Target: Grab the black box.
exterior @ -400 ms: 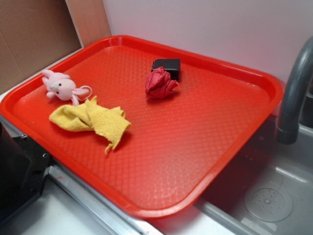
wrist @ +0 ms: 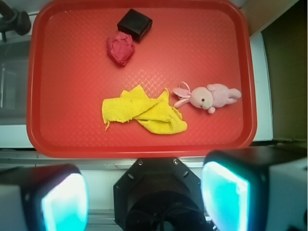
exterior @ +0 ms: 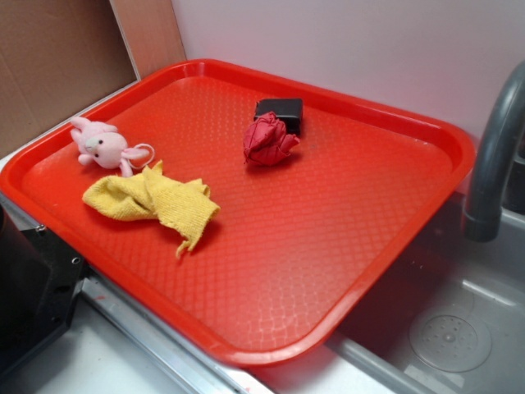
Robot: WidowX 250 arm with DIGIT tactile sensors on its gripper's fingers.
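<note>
The black box [exterior: 279, 111] lies flat near the far edge of the red tray [exterior: 328, 213], touching the red cloth wad [exterior: 268, 139] just in front of it. From the wrist view, the black box [wrist: 135, 23] is at the top, with the red wad [wrist: 120, 47] beside it. My gripper [wrist: 144, 197] is open, its two glowing pads [wrist: 65, 204] far apart. It hangs high over the robot base [wrist: 159, 192], outside the tray's near rim and far from the box. The exterior view does not show the gripper.
A yellow cloth [exterior: 152, 199] and a pink toy bunny [exterior: 105, 145] lie on the tray's left side. A grey faucet [exterior: 492, 164] and a sink [exterior: 451, 328] are to the right. Cardboard [exterior: 57, 57] stands at the back left. The robot base [exterior: 33, 287] sits at the front left.
</note>
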